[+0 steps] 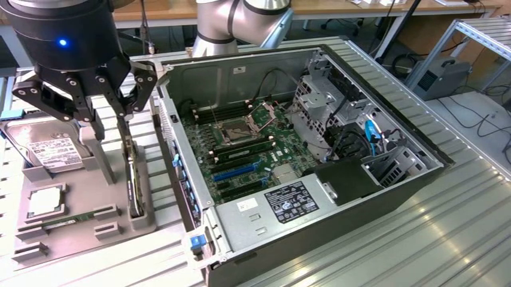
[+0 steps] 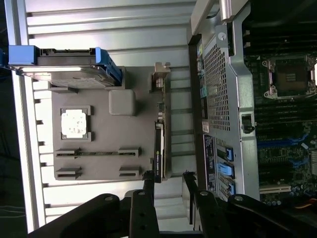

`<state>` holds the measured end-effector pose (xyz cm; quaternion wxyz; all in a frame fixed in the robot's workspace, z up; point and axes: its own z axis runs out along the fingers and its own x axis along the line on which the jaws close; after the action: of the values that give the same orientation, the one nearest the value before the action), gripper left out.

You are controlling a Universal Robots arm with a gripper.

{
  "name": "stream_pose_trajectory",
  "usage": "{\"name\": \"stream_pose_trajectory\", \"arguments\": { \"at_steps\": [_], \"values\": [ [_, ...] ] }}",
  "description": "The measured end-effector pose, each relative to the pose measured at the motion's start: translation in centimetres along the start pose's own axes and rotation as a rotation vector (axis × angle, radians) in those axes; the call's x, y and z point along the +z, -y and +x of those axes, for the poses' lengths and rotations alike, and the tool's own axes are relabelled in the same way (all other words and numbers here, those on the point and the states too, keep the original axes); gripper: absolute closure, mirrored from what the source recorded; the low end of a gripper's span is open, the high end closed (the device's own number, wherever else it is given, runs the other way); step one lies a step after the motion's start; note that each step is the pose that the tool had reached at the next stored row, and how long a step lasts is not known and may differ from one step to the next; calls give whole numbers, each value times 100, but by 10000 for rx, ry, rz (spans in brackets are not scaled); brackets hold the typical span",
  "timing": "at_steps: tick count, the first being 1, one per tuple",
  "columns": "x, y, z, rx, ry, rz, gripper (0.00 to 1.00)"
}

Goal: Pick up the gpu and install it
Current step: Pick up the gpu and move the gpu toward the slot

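Grey moulded holder (image 1: 76, 185) sits on the ribbed metal table (image 1: 415, 239), at about nine o'clock from the open computer case (image 1: 399, 185) in the exterior view. The gpu (image 1: 136, 185) (image 2: 158, 148) stands on edge in the holder's slot nearest the case, uninstalled. The gripper (image 1: 112, 134) (image 2: 168, 181) hangs over that card's far end, at twelve o'clock from its middle, jaws part open and gripping nothing; in the wrist view the card's end lies between the two fingers, nearer one of them. A silver hard drive (image 1: 48, 152) stands at ten o'clock from the card, a processor chip (image 1: 46, 202) at eight o'clock. The motherboard (image 1: 248, 143) lies exposed inside the case.
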<state>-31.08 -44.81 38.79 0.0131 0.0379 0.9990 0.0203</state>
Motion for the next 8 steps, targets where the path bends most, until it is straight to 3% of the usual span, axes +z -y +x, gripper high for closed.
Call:
{"name": "stream_pose_trajectory", "arguments": {
  "at_steps": [8],
  "values": [
    [14,1,4,0,0,1,64]
  ]
}}
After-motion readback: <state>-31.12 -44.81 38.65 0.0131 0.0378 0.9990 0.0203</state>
